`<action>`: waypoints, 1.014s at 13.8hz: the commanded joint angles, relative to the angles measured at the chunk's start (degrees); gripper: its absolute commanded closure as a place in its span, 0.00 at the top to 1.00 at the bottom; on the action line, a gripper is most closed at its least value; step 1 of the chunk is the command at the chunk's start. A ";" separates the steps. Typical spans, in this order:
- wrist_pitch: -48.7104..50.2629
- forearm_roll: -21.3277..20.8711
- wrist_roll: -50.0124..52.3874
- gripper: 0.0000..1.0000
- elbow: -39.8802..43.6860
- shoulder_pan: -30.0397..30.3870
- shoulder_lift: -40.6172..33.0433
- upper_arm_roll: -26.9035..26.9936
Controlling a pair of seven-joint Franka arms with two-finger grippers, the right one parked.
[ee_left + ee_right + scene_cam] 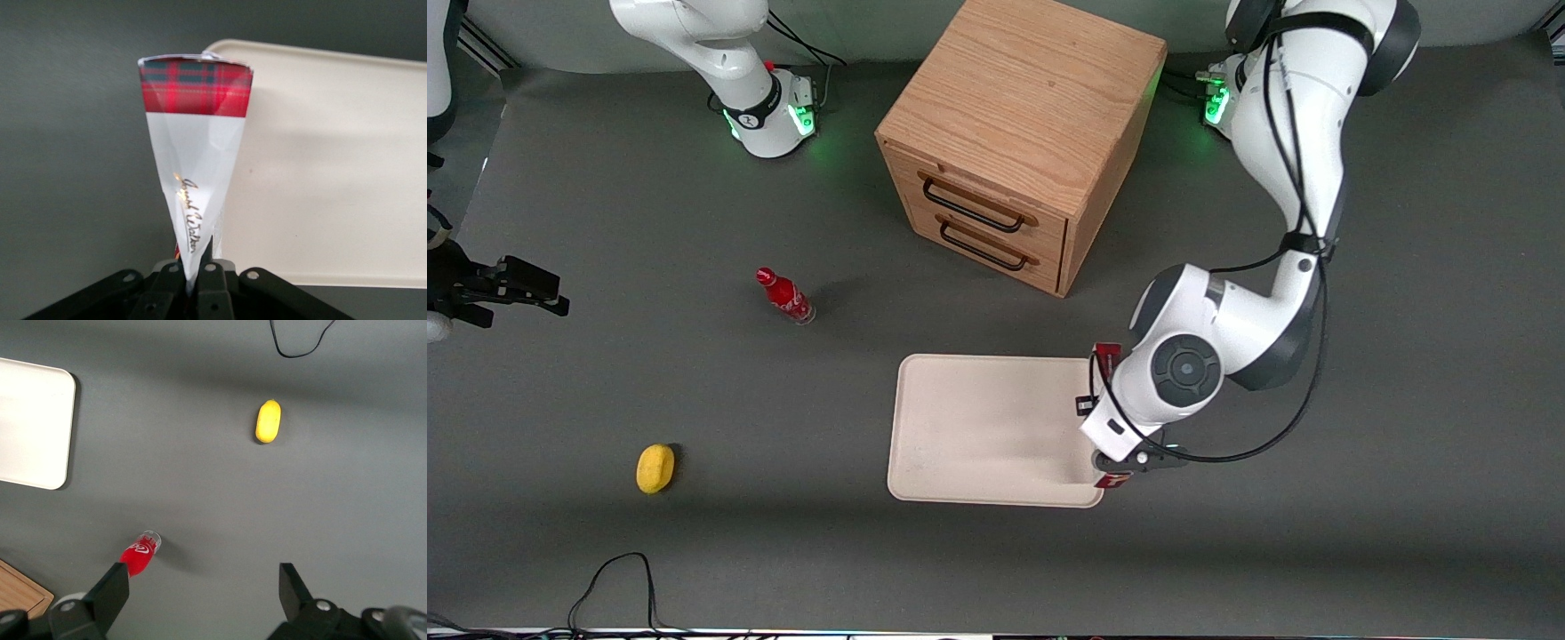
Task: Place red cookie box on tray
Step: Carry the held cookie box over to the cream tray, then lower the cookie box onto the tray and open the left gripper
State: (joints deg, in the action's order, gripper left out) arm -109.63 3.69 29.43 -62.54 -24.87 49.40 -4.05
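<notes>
Grey bench (694,533) carries the cream-white rectangular tray (960,427); over its edge the gripper (193,280) grasps the thin red-tartan-and-white cookie box (195,167), pinched edge-on

My table (1405,444) is covered in a plain dark grey mat. On it rests the tray (978,427), cream-white, with rounded corners. A wooden drawer cabinet (1018,133) stands farther from the front camera than the tray. A small red bottle (784,296) stands toward the parked arm's end, and a yellow lemon-like thing (655,468) lies nearer the front camera than the bottle. My gripper (1116,476) hangs over the tray's rim at my own end.
</notes>
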 commanded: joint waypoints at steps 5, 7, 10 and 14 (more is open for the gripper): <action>-5.67 0.17 0.98 0.00 2.51 -2.02 4.47 0.36; -6.47 0.17 1.24 0.00 2.51 -2.11 5.09 0.36; -7.43 0.35 1.94 0.99 2.16 -2.20 5.27 0.36; -8.93 0.44 2.82 1.00 1.72 -2.64 5.27 0.36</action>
State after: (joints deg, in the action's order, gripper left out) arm -118.55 3.71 30.86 -62.41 -26.92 53.95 -4.16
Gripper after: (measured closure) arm 0.489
